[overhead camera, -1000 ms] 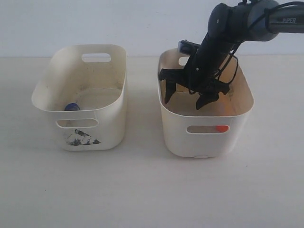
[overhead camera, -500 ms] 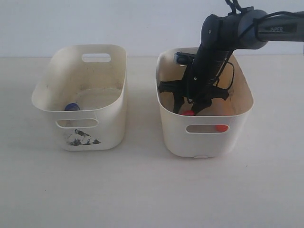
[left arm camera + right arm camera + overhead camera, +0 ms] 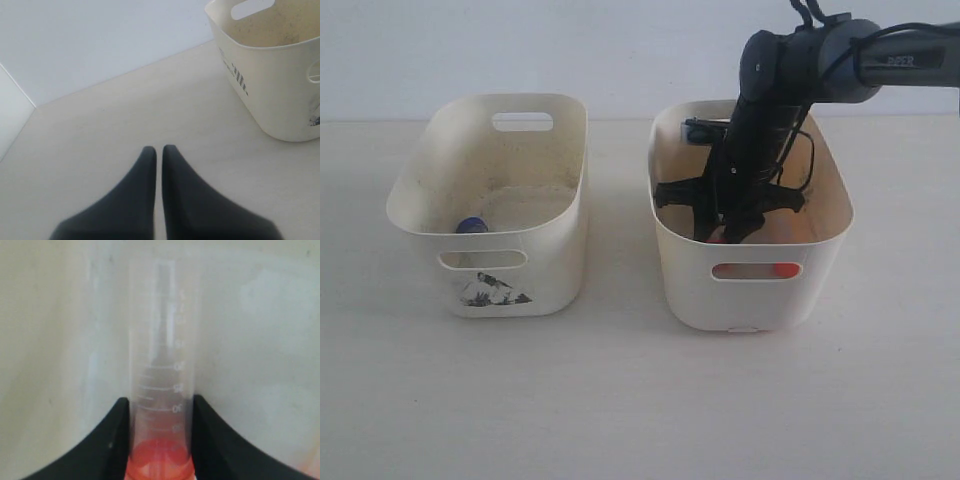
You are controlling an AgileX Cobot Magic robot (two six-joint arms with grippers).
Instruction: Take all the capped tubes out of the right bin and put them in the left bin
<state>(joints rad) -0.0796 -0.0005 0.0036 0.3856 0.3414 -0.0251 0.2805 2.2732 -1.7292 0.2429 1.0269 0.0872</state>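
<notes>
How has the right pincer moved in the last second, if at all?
Yes: the right pincer dropped deeper into the right bin, tips below its near rim, flanking the orange-capped tube.

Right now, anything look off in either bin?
Nothing stands out. Both bins sit upright, nothing spilled. Right fingers grip an orange-capped tube in the right bin; left bin has dark specks inside.

Pale tabletop [image 3: 620, 400], plain white wall [image 3: 570, 50]
</notes>
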